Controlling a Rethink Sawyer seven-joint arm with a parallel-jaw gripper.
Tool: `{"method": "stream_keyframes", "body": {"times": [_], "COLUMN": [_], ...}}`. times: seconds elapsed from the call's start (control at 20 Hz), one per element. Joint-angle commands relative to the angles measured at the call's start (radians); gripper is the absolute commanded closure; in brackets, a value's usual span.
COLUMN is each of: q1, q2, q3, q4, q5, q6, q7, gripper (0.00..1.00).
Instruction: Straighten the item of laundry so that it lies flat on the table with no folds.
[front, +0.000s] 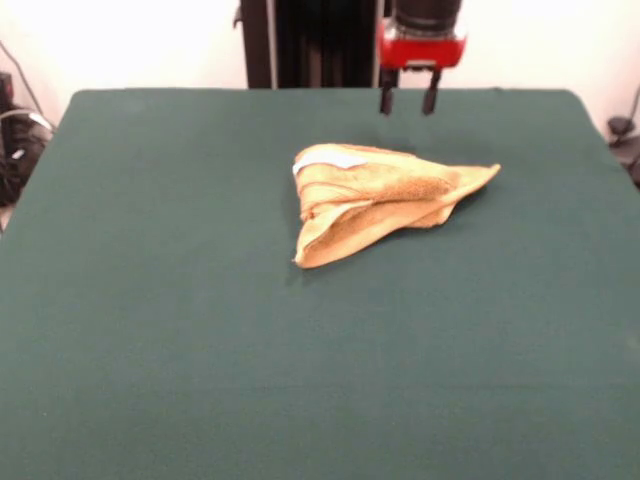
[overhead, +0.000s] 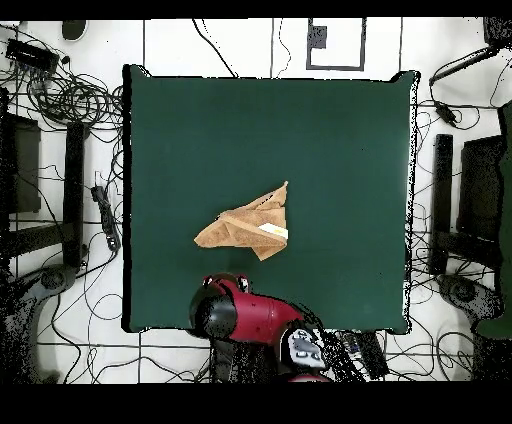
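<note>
The golden-tan towel (front: 375, 200) lies folded into a bunched, pointed wedge with its white label (front: 330, 158) on top, just above centre of the front view on the green table (front: 150, 330), while the gripper (front: 408, 101) hangs empty at top centre, fingers almost fully open, apart from it.

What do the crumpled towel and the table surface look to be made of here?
The towel looks like golden-tan terry cloth: soft, matte, nubby, holding rumpled folds, with a small white label, probably woven tape. The table seems covered in dark green felt-like fabric: flat, matte, no glare. The gripper hangs apart, open.
</note>
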Motion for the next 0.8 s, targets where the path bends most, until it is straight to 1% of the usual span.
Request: {"method": "stream_keyframes", "body": {"times": [0.05, 0.15, 0.3, 0.4, 0.45, 0.55, 0.6, 0.65, 0.75, 0.8], "q1": [-0.006, 0.001, 0.033, 0.052, 0.086, 0.148, 0.179, 0.203, 0.244, 0.25], "q2": [0.196, 0.22, 0.244, 0.23, 0.191, 0.073, 0.022, -0.013, -0.037, -0.043], "q3": [0.053, 0.061, 0.065, 0.088, 0.073, 0.036, 0.007, -0.015, -0.068, -0.078], "q4": [0.041, 0.034, 0.023, 0.025, 0.021, 0.009, -0.014, -0.043, -0.129, -0.163], "q5": [0.091, 0.111, 0.141, 0.165, 0.184, 0.229, 0.243, 0.254, 0.252, 0.245], "q6": [-0.09, -0.105, -0.145, -0.175, -0.158, -0.017, 0.076, 0.144, 0.287, 0.337], "q7": [0.321, 0.336, 0.367, 0.404, 0.406, 0.387, 0.372, 0.366, 0.338, 0.326], "gripper": [0.0, 0.0, 0.0, 0.0, 0.0, 0.0, 0.0, 0.0, 0.0, 0.0]}}
